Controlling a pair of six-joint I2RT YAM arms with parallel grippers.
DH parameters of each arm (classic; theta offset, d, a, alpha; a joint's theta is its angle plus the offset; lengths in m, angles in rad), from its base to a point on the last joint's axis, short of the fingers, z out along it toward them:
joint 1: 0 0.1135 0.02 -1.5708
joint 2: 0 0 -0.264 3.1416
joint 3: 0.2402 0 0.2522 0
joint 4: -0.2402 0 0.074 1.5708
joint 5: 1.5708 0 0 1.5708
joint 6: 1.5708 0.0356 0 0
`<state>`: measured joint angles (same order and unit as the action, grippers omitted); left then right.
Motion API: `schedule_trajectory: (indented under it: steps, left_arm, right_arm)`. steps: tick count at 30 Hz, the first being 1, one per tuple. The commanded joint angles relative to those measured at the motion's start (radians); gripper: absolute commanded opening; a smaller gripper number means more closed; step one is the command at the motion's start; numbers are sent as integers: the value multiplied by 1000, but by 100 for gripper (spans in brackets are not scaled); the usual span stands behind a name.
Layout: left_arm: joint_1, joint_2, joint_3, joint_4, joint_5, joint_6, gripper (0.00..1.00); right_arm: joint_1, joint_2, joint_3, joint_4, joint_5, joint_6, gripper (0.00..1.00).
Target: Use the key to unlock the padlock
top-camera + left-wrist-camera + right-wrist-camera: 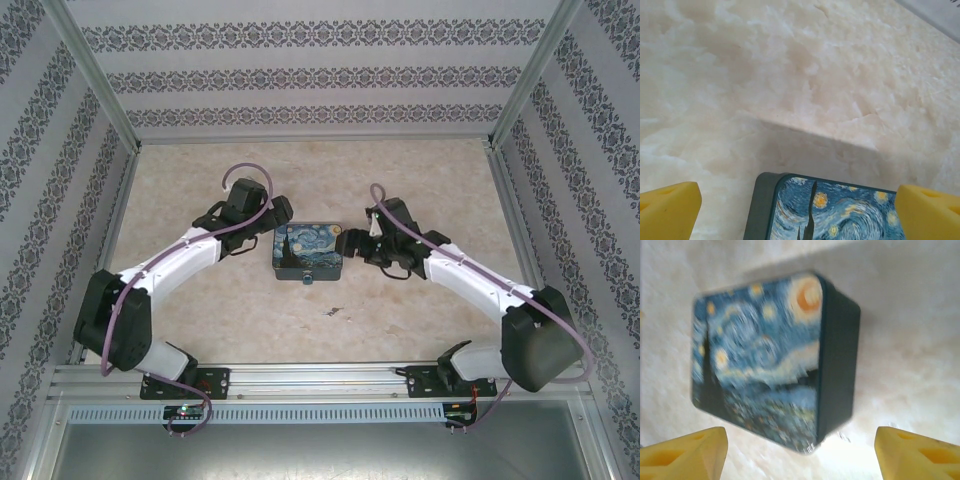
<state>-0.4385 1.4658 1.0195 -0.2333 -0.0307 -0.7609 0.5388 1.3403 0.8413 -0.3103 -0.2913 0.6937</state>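
Padlock, a tiny blue-bodied thing, sits just below centre of the overhead frame, against the lower edge of the tin box. At that size its shackle cannot be made out. Whether it hangs from the box or merely touches it I cannot tell.

On the left of the overhead frame, the left arm, with white shells, black joints and a looping mauve cable, slants up and inward. The left gripper ends at the box's upper left corner. In the left wrist view its matte yellow, wedge-shaped fingers stand at the two bottom corners of the frame, spread wide and holding nothing. The box's rounded corner lies low between them, apart from both.

At centre lies the rectangular tin box. Its lid is painted with blue and yellow swirls; its side walls are plain dark teal and smooth. It rests on the cream marbled tabletop, which is matte and cloudy-veined. Below and right of the padlock a small dark object lies apart on the table, too small to identify.

To the right, the right gripper stands just beside the box's right edge. In the blurred right wrist view its yellow fingers are parted wide and empty, with the box above them.
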Motion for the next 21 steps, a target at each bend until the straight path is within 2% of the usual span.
schedule_trajectory:
  steps: [1, 6, 11, 18, 21]
  left_arm:
    - [-1, -46, -9, -59, 4, 56, 99]
    - [-1, -116, -60, -58, 25, 40, 99]
    - [0, -171, -91, -75, 26, 23, 100]
    - [-1, -211, -129, -55, 31, -45, 100]
    - [-1, -211, -141, -45, 25, -64, 100]
  right_arm:
    - [66, 8, -35, -107, 56, -122, 75]
    - [188, 96, -25, -94, 98, -123, 69]
    - [282, 146, -1, -94, 144, -22, 65]
    - [357, 72, -71, -86, 304, 395, 56]
    - [376, 65, -61, -115, 355, 523, 51]
